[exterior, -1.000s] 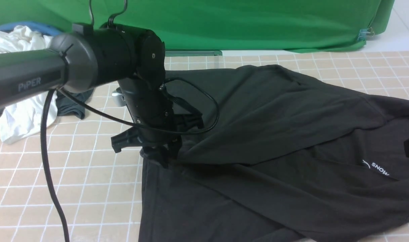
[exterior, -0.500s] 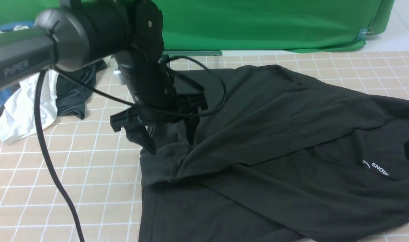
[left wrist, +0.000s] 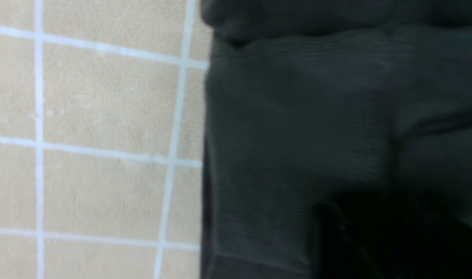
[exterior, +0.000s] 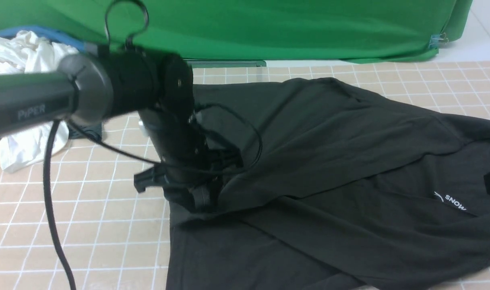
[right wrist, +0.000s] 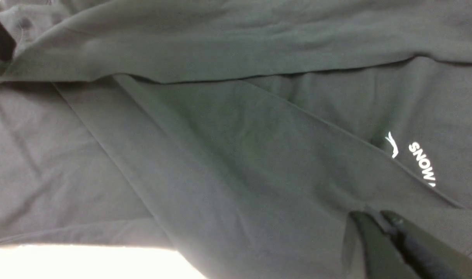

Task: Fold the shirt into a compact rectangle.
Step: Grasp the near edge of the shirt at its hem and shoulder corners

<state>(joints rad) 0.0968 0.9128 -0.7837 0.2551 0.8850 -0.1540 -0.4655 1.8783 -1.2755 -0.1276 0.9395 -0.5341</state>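
Black knit cloth, the shirt, lies spread on the tiled counter, with 1 sleeve folded across its body above the white print.

Half a second ago the left tool hung raised over the sleeve's cuff with its fingers spread wide. Now it has dropped back onto that cuff, far to the left of the print, and the fingers are drawn only partway together. Blur hides the tips, so I cannot tell whether cloth is pinched between them. The arm has sunk too, uncovering more of the white garment. The shirt's body has not shifted.

The right tool sits just below the print in its wrist view, fingers pressed fully together with the tips above the shirt. I cannot tell whether fabric is caught between them.

Counted: 1 black shirt, 1 print, 2 tools, 1 white garment and 1 dark grey garment, both far left of the print, and 1 green backdrop behind it.
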